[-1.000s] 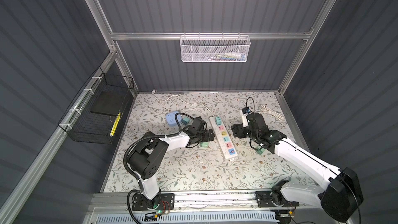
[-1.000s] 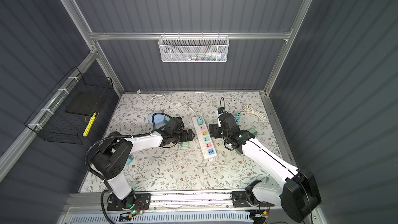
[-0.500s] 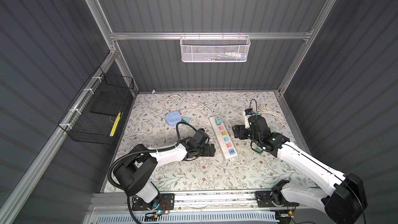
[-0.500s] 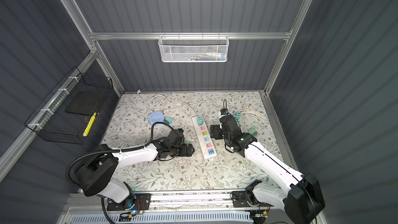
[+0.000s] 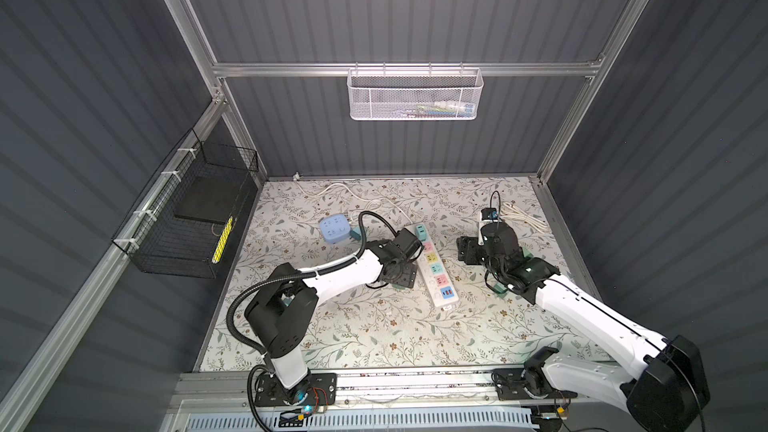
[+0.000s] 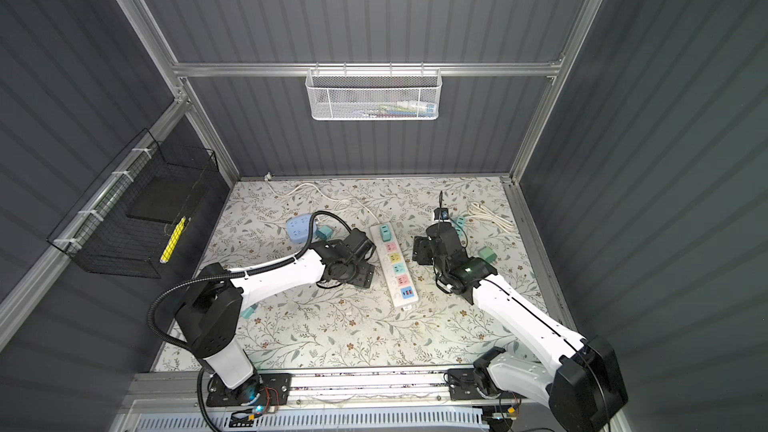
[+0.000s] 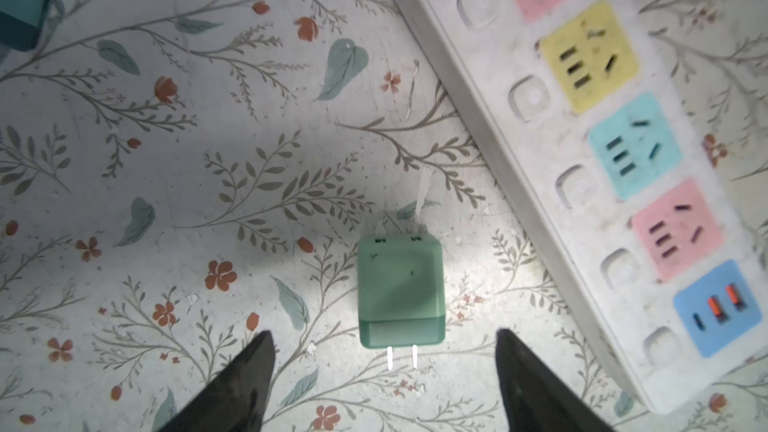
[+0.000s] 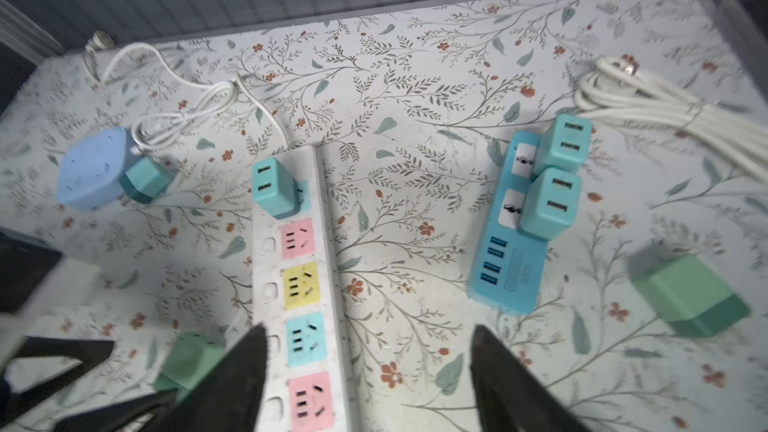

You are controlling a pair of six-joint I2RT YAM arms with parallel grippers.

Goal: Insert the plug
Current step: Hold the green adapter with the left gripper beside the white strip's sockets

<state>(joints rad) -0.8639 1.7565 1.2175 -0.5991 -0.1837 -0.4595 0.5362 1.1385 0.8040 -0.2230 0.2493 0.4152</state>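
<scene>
Hovering, left end effector [image 7: 383, 334] is bracketing the green plug [image 7: 400, 292], jaws well apart, gripping nothing, likely lining up a grasp. Plug is lying on the surface [image 7: 208, 118] just left of the power strip [image 7: 552, 147]. Right end effector [image 8: 368, 328] is hanging open, empty, right of it.

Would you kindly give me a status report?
Left tool open, flanking green plug. Plug flat, not inserted. Right tool open, empty, beside power strip. Nothing blocking.

Dim top views; bright pool on floral mat [image 7: 208, 160], blurred wrist-view edges
</scene>
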